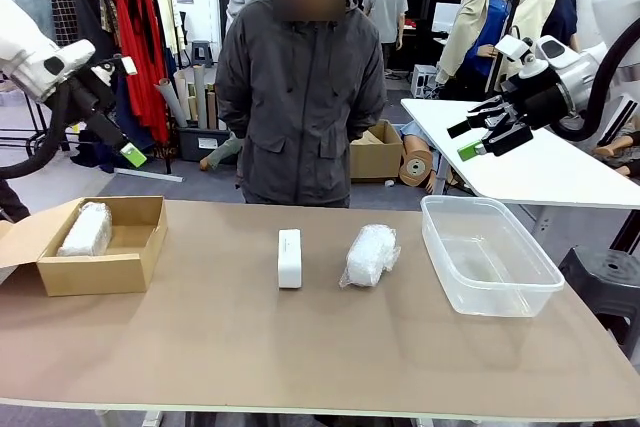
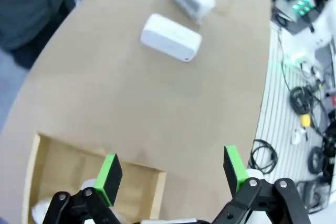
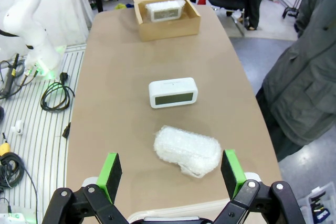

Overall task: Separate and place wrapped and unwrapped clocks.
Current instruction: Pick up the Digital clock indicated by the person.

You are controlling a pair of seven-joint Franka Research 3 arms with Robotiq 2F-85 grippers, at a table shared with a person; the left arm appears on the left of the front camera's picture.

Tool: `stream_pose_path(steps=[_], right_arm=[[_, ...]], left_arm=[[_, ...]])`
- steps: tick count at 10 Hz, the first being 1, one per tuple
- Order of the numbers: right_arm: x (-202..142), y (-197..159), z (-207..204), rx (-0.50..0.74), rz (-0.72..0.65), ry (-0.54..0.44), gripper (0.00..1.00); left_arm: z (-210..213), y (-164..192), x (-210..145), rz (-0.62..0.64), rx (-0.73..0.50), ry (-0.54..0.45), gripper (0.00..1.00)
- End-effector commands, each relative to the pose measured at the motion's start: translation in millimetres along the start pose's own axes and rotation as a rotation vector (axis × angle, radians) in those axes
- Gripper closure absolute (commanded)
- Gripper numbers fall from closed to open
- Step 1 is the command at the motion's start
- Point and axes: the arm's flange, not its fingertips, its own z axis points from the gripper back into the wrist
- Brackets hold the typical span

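Left hand (image 2: 172,171) and right hand (image 3: 170,174) wide, empty, raised; one wrapped clock (image 1: 86,230) inside cardboard box (image 1: 140,259), bare clock (image 1: 289,257) then loose wrapped clock (image 1: 370,254) right of box, so sorting looks midway, next probably grasp one.

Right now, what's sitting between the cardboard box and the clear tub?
The bare white clock and a wrapped clock, side by side, as the front view shows.

Two wrapped clocks (image 1: 371,254) (image 1: 86,229), one bare clock (image 1: 289,257), one box (image 1: 90,273), one tub (image 1: 505,300).
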Motion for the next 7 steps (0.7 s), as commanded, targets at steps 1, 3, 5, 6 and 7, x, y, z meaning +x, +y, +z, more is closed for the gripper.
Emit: stream_pose_path(steps=[1,3,5,6,7], right_arm=[[1,2,0,0.0,0.001,-0.001,0.0],[1,2,0,0.0,0.001,-0.001,0.0],[1,2,0,0.0,0.001,-0.001,0.0],[1,2,0,0.0,0.001,-0.001,0.0],[1,2,0,0.0,0.001,-0.001,0.0]], left_arm=[[5,7,-3,-0.161,-0.038,-0.095,0.0],[16,2,-1,-0.322,-0.048,-0.189,0.0],[27,-2,9,-0.392,0.003,-0.234,0.0],[27,-7,14,-0.324,0.034,-0.271,0.0],[22,0,11,-0.359,0.004,-0.191,0.0]])
